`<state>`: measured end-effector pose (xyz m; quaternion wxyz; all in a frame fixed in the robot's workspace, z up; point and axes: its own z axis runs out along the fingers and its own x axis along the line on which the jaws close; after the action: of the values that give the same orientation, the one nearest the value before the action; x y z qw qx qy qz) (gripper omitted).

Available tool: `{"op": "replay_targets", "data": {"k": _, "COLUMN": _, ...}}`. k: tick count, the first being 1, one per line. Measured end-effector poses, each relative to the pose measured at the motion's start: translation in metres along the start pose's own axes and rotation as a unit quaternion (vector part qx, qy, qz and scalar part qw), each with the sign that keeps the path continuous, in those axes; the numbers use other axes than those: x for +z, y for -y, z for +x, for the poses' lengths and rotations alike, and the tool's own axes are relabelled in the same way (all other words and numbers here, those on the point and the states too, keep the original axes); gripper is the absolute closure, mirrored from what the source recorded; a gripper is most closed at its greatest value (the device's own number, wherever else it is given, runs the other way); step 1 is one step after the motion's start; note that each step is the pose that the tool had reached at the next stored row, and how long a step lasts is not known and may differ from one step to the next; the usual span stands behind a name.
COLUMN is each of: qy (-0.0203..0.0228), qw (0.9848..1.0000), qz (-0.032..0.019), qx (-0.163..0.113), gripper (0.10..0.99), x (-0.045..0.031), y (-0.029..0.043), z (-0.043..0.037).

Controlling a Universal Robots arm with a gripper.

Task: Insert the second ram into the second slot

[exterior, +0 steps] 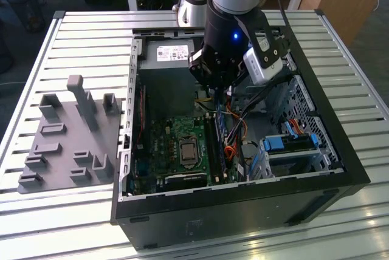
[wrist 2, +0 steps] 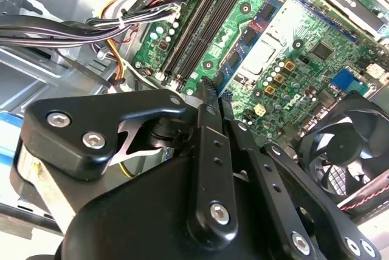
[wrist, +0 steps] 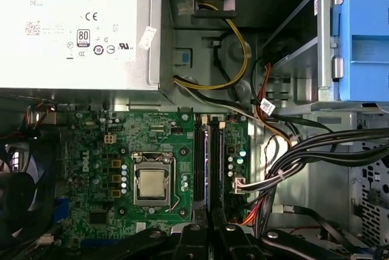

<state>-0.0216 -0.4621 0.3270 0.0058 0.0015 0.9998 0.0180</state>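
Note:
My gripper (exterior: pixel 214 93) reaches down into the open computer case (exterior: pixel 243 205), above the green motherboard (wrist: pixel 91 150). Its black fingers (wrist 2: pixel 206 150) are shut on the second ram (wrist 2: pixel 252 32), a thin blue board with dark chips that sticks out from the fingertips. The stick hangs tilted just above the board, beside the processor socket (wrist 2: pixel 267 53). Two long black memory slots (wrist: pixel 199 163) lie side by side next to the socket, also seen in the second wrist view (wrist 2: pixel 197 26). In the first wrist view the gripper (wrist: pixel 209 232) sits at the near end of these slots.
A silver power supply (wrist: pixel 73 29) fills the case's far end. Bundled black, yellow and orange cables (wrist: pixel 304 157) run beside the slots. A blue drive bracket (wrist: pixel 364 35) and a fan (wrist 2: pixel 340 150) flank the board. A grey fixture plate (exterior: pixel 67 138) lies at the exterior view's left.

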Motion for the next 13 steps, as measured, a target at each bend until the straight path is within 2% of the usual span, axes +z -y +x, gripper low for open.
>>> {"op": "replay_targets", "data": {"k": 13, "qy": -0.0003, "qw": 1.0000, "qz": 0.0000, "qx": 0.000, "gripper": 0.949, "x": 0.0079, "y": 0.0003, "z": 0.0001}}
